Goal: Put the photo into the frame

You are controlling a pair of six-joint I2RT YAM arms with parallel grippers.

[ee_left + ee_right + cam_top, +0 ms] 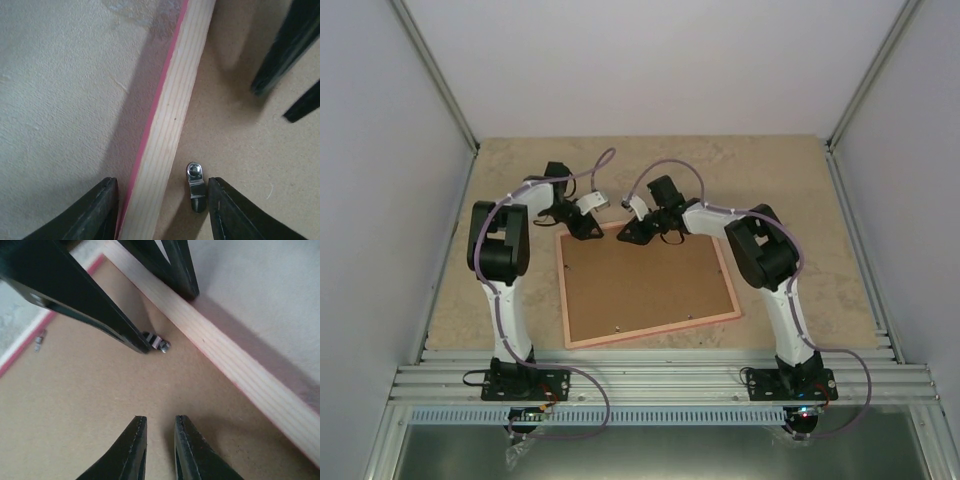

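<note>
Far rail of frame (561,290) crowded by left end effector (582,230) and right end effector (638,238); near half of backing board (640,295) found unobstructed.

— Where do your three views sit?
— Your top camera looks down from high on the near side, taking in the whole frame (650,333); your wrist cameras hang close over its far rail, facing each other; both catch the same metal clip (195,185).

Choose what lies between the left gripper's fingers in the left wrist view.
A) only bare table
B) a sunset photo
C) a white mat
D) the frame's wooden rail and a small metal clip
D: the left gripper stands open astride the pale rail of the frame, and the metal clip sits on the brown backing board beside it.
</note>
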